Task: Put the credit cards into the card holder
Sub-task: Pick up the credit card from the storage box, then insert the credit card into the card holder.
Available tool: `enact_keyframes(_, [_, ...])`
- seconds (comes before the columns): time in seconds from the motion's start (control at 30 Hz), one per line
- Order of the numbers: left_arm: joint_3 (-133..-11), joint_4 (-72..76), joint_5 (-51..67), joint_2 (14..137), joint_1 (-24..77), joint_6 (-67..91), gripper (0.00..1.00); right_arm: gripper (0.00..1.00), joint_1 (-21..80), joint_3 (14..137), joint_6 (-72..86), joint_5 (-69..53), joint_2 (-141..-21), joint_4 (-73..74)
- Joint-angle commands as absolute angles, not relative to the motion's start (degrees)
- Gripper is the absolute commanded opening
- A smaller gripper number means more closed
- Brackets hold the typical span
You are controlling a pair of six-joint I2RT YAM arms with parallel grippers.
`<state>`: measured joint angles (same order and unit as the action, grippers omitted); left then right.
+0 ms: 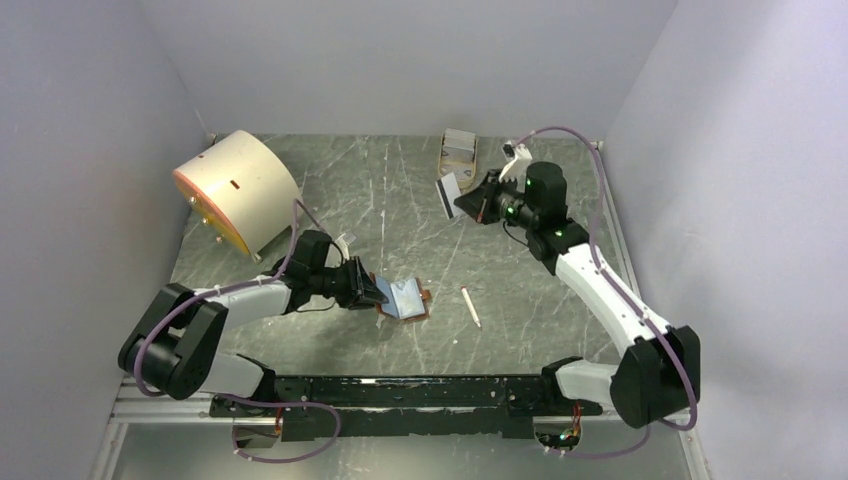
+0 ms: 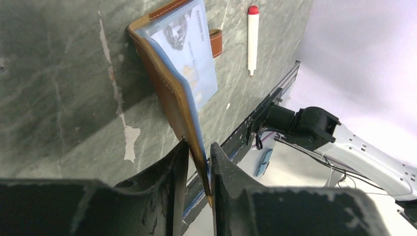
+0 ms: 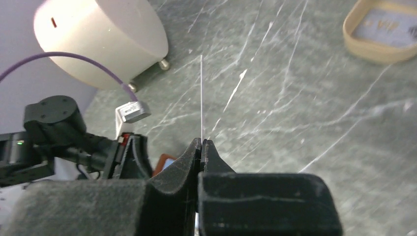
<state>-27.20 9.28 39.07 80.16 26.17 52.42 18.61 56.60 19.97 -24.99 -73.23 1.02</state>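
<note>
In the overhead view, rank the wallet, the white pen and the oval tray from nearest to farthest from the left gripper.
1. The wallet: between the left gripper's slightly open fingers, on its right in the view.
2. The pen: lying flat further right, just past the wallet.
3. The tray: far back and to the right, clearly the farthest.

A cream drum [image 1: 238, 190] sits back left, a tan oval tray [image 3: 374, 53] behind, a white pen [image 1: 470, 306] mid-table.

Even, soft light; wrist views blur nearest the lens.
</note>
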Motion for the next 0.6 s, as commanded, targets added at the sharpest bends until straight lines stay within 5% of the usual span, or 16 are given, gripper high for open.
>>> enact_keyframes(0.0, [-27.03,4.57,35.25,77.21,25.75,49.16,0.29,0.00,18.51,50.09,36.29,-26.61,-69.07,0.79])
enact_keyframes(0.23, [-24.56,2.69,34.03,75.38,25.43,49.07,0.28,0.00,18.83,31.87,60.93,-37.41,-68.61,-18.75])
enact_keyframes(0.57, [-22.54,-0.49,31.70,73.12,23.63,48.82,0.28,0.00,24.30,25.94,64.84,-34.99,-75.06,-26.95])
